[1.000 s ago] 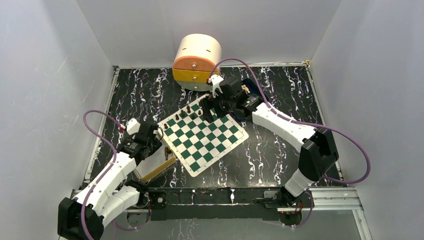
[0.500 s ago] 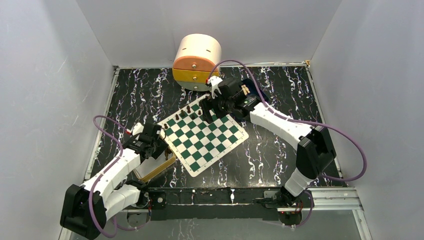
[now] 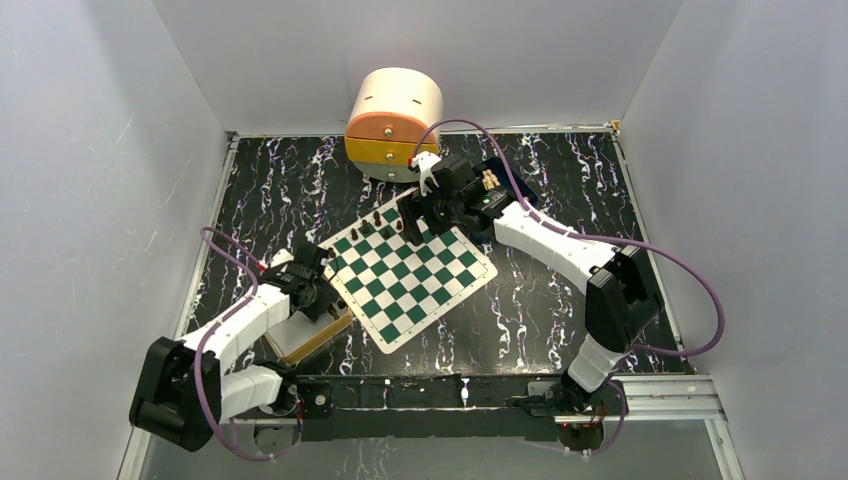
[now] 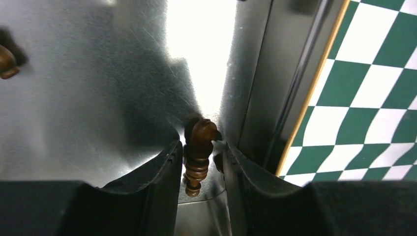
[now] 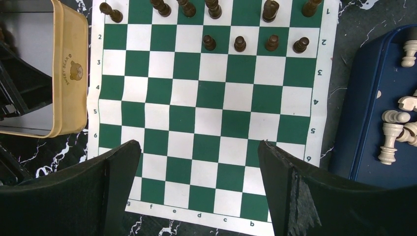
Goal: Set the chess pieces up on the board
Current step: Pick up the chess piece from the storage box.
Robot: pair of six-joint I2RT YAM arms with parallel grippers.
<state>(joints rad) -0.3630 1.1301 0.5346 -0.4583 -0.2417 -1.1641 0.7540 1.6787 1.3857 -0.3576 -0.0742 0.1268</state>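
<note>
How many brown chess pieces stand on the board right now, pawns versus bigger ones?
Pawns, second row of the board: 4
Bigger pieces, back row: 6
Total brown on the board: 10

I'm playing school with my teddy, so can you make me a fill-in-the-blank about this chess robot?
The pale chess pieces lie in a ____ tray. The right tool hangs over the chessboard with jaws ____. Row 2 holds ____ dark pawns.
Missing words: blue, open, four.
</note>
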